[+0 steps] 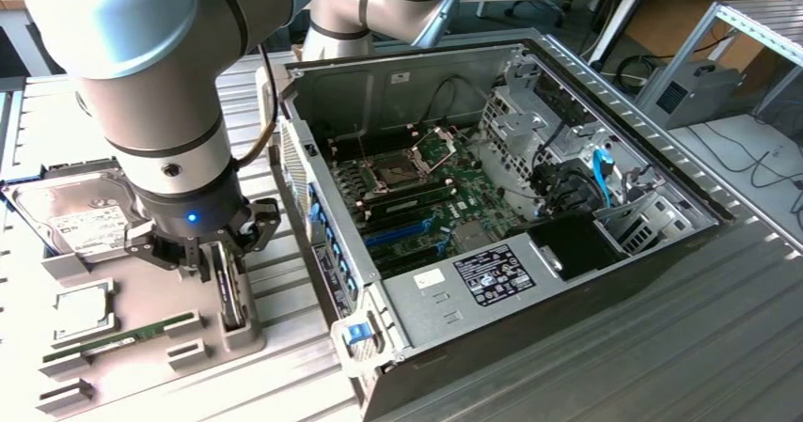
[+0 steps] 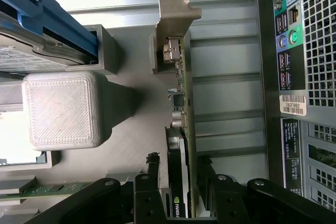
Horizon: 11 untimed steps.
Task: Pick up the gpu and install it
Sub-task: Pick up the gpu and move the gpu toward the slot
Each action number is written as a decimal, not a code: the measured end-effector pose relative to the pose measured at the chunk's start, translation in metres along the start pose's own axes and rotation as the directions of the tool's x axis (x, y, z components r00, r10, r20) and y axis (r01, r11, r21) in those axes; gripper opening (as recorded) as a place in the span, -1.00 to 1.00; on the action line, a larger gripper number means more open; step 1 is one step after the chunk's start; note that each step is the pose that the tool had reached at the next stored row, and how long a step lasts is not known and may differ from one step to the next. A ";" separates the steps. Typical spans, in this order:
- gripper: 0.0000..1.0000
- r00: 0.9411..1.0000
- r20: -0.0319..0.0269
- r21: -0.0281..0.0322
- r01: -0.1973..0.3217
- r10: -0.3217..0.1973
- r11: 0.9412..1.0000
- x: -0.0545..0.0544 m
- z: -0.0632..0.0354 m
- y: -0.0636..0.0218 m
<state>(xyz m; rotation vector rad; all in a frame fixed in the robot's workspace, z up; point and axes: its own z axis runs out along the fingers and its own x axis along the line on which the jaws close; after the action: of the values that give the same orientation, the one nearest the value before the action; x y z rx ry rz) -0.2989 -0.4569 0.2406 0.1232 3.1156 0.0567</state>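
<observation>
At the exterior view's left, past a hard drive, the gpu stands on edge in a gray holder, both faces free for gripping. The gripper holds its 2 fingers spread astride it, not pinching. The open computer case sits right.

Sticker on PC case rear reads approx. "16GF8R2". Small logo on gpu looks like Nvidia's. Other labels illegible.
</observation>
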 end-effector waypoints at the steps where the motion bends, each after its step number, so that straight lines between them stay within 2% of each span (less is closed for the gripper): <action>1: -0.15 1.000 0.000 0.000 0.000 0.000 1.000 0.000 0.0000 0.0000; 6: -0.18 1.000 0.000 0.000 0.000 0.000 1.000 0.000 0.0000 0.0000; 7: -0.46 1.000 0.000 0.000 0.000 0.000 1.000 0.000 0.0000 0.0000; 8: -0.46 1.000 0.000 0.000 0.000 0.000 1.000 0.000 0.0000 0.0000; 11: -0.46 0.999 -0.002 -0.001 0.052 -0.052 0.999 0.000 0.0000 0.0000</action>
<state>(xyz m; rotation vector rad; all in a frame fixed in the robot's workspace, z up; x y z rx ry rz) -0.2988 -0.4569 0.2406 0.0420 3.1187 0.0577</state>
